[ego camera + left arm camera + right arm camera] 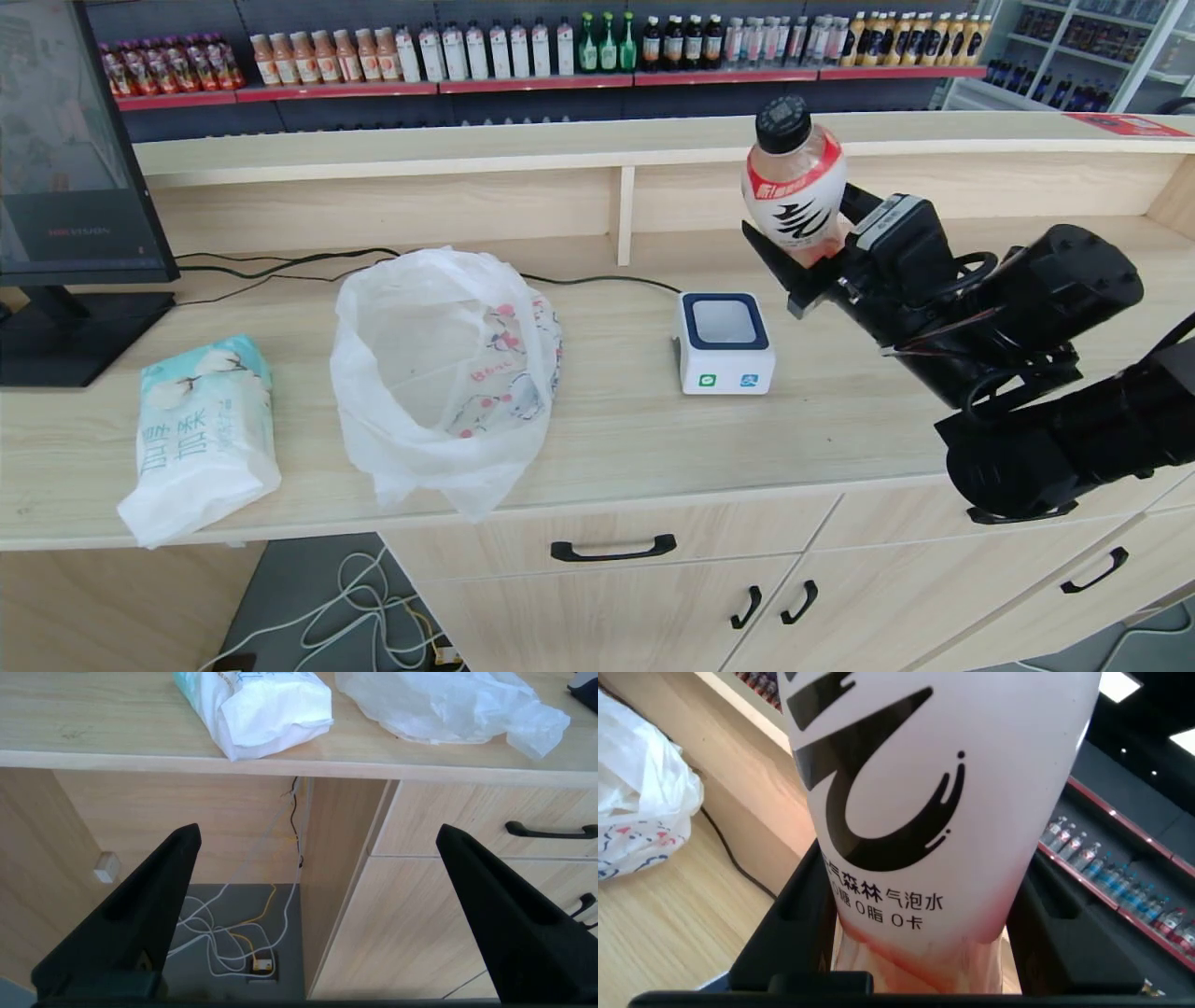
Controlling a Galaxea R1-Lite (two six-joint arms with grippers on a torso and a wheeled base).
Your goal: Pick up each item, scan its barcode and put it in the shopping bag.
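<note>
From the head view, the right gripper (808,250) is clamped on the pink drink bottle (795,191). It holds the bottle upright in the air, black cap on top, above the counter (840,420) and just to the right of the white scanner (724,343). The right wrist view adds the close detail: a black finger (789,919) presses each side of the bottle's lower body, below the big black swirl on the label.

The shopping bag (373,308) sits open on the counter to the left of the scanner, with a patterned packet (509,373) inside. A tissue pack (201,434) lies further left.

The left wrist view shows the left gripper (318,840) spread wide and holding nothing, low in front of the cupboard (392,905). Above it the tissue pack overhangs the counter edge, and loose cables (224,938) lie on the floor.
</note>
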